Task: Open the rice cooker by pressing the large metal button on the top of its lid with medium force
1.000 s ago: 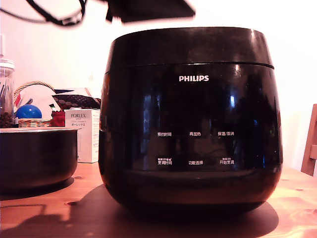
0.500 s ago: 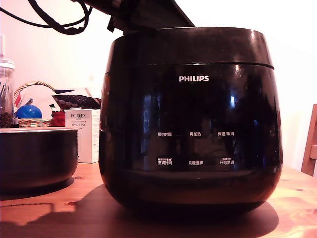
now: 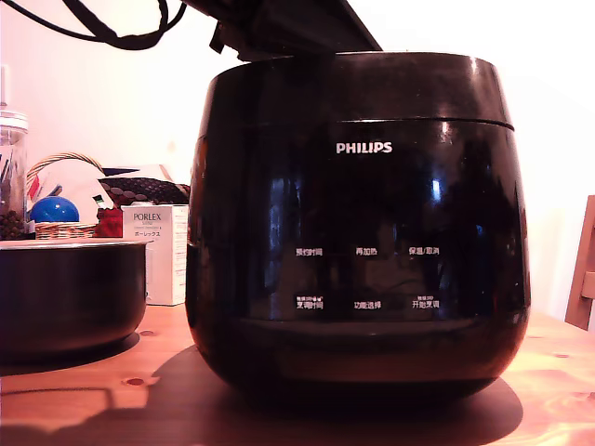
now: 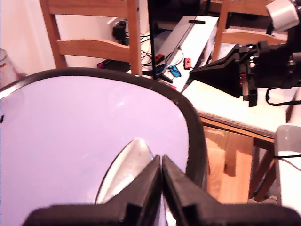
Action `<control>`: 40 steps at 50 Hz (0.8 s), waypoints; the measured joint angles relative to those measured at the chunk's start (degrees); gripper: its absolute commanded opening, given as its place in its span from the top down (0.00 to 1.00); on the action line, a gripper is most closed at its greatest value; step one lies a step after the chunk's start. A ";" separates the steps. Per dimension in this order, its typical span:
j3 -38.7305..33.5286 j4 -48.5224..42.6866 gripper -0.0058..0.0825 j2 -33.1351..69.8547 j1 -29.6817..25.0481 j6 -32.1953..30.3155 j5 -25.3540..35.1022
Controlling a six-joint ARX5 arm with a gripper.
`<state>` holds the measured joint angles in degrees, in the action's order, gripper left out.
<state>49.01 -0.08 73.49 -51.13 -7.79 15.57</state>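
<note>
Compared with half a second earlier, the arm had shifted slightly toward the exterior view's right, so its dark body now sat directly over the lid [image 3: 358, 85]. One second earlier it had been only a blur at the top edge of the picture. The rice cooker [image 3: 358, 232] had not moved, and its lid remained down, with the seam to the body unbroken.

In the wrist view the gripper [image 4: 161, 162] had its two black fingers pressed together with only a thin line between them, gripping nothing. The fingertips lay at the edge of the metal button [image 4: 126, 165], an oval silver plate on the lid's pale, glare-washed top. Whether they actually touched it could not be determined.

The rice cooker stood on the wooden table [image 3: 84, 390], filling the middle of the exterior view. Its front carried the white wordmark PHILIPS and two rows of small white Chinese labels, too small to read reliably. At the exterior view's left stood a dark low pot [image 3: 70, 297], and behind it a white box [image 3: 160, 251] marked PORLEX.
</note>
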 measured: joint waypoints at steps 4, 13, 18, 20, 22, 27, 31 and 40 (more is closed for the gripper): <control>-0.22 1.64 0.96 0.13 0.00 0.13 0.66; -1.73 6.43 0.96 0.90 0.57 1.27 3.98; -2.01 7.32 0.96 0.90 0.63 1.90 4.15; -2.08 7.54 0.96 0.90 0.63 2.71 4.15; -2.21 7.89 0.96 0.90 0.63 2.78 4.20; -2.43 8.44 0.96 0.87 0.63 2.82 4.24; -2.43 8.66 0.96 0.83 0.63 2.82 4.24; -2.43 9.40 0.96 0.57 1.42 2.82 3.80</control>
<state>46.59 9.32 74.06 -49.71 -4.97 19.38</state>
